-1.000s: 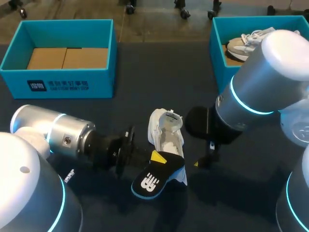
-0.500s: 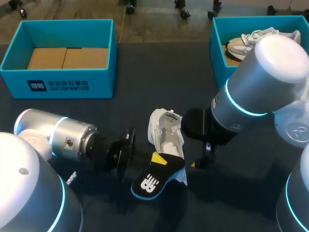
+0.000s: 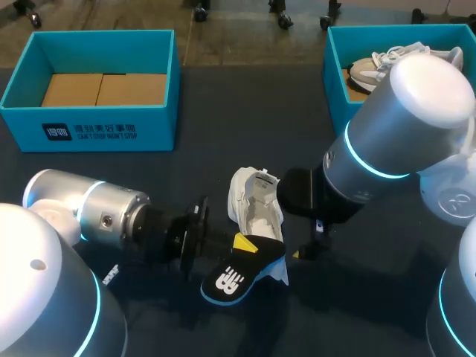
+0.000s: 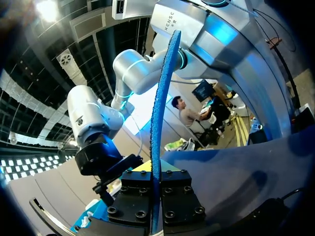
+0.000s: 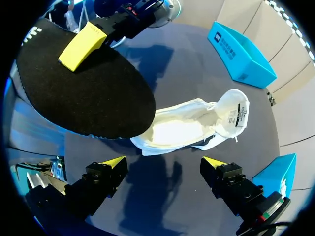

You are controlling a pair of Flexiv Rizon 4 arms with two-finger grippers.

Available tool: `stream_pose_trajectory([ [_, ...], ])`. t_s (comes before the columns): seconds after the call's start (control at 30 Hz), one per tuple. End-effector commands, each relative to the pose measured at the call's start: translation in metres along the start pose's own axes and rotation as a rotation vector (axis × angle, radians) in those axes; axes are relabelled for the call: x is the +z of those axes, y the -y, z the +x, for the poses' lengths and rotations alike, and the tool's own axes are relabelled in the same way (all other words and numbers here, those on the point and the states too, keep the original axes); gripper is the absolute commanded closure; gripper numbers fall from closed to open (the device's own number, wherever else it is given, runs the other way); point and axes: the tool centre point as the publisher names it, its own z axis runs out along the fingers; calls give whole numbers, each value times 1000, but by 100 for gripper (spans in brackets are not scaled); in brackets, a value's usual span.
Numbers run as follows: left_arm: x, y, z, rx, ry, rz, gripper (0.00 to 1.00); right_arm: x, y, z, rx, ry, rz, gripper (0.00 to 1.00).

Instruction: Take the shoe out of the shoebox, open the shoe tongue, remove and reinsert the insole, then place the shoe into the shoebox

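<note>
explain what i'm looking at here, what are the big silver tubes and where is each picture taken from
The silver tubes are two robot arms, the left arm and the right arm, working at a dark table. The head view comes from a fixed camera above and behind the robot. Each wrist view comes from a fisheye camera on one arm's wrist, looking out along its fingers. On the table lie a white shoe and two teal boxes: the left box holds cardboard, the right box holds another shoe. The left gripper is shut on a black insole with a blue edge. The right gripper is open near the white shoe, holding nothing.
</note>
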Motion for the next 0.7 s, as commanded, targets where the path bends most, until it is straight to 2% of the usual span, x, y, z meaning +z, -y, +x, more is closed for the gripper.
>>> stream_pose_trajectory([
  [0.03,-1,-4,3,5,10,4,100,18,-3,-6,0,-8,-4,0],
  [0.37,-2,-11,5,-19,38,22,100,40,9,-9,-52,-4,-27,0],
  [0.57,2,-12,5,-17,59,27,100,42,11,-8,-84,1,-19,0],
  [0.7,2,-16,-6,9,114,0,100,44,13,-6,-54,6,-18,0],
])
